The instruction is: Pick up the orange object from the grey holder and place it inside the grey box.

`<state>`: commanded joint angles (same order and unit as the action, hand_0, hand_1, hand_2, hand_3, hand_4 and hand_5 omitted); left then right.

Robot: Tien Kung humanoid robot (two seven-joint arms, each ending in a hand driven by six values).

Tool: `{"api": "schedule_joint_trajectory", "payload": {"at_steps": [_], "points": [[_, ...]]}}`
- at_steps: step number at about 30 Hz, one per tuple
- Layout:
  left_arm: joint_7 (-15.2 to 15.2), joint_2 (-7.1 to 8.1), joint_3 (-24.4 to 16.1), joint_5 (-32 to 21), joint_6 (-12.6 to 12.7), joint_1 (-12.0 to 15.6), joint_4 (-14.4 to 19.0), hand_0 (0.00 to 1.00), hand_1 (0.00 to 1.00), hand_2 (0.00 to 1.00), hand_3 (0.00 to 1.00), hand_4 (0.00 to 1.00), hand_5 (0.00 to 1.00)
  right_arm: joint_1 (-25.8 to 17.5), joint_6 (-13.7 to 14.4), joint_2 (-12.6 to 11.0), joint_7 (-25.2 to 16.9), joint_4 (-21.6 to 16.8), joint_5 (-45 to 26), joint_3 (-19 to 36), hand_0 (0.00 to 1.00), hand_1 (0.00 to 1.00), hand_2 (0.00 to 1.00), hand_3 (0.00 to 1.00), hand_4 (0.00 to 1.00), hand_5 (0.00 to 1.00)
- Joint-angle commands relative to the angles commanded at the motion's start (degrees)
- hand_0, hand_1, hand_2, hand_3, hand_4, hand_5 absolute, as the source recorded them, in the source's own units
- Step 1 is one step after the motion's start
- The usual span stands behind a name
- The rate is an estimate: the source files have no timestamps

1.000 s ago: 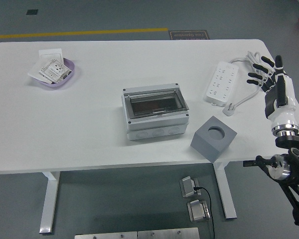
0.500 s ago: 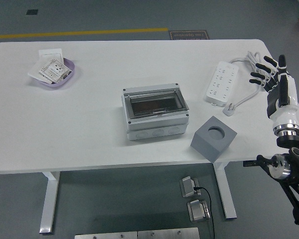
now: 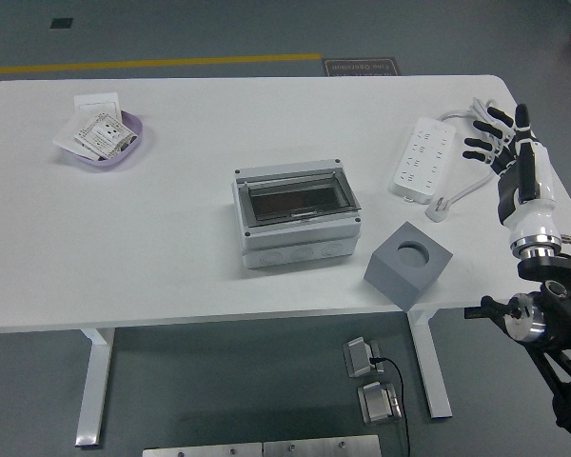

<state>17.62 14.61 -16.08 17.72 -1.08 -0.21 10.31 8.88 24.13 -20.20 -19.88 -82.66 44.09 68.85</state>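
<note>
Right hand [image 3: 502,152] fingers spread wide, holding nothing, hovering at table's right edge. Grey holder [image 3: 409,264] down-left of hand, near grey box [image 3: 296,217]; its round socket looks empty, no orange object visible. Verify socket before descending; approach from above

The white worktop [image 3: 171,238] stands on white legs over a grey floor, its near edge running across the lower part of the view. Near the middle sits a grey box [image 3: 296,219] with a clear hinged lid. Just to its right, at the near edge, a grey block [image 3: 409,264] sits turned at an angle — a round hole in its top face. Further back on the right lies a white power strip [image 3: 423,157], its cable looping beside it and the plug [image 3: 440,208] resting on the surface. At the far left a lilac tray [image 3: 108,145] holds small packets.
</note>
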Motion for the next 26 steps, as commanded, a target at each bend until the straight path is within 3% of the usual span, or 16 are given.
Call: {"api": "schedule_joint_trajectory", "payload": {"at_steps": [26], "points": [[0.6,-0.39,-3.2,3.2,-0.1,-0.1,0.0,0.694,0.725,0.682,0.814,0.693,0.129,0.2,0.2,-0.1,0.2,-0.3,1.0,1.5,0.481,0.508,0.646,0.675,0.966,0.875]]}}
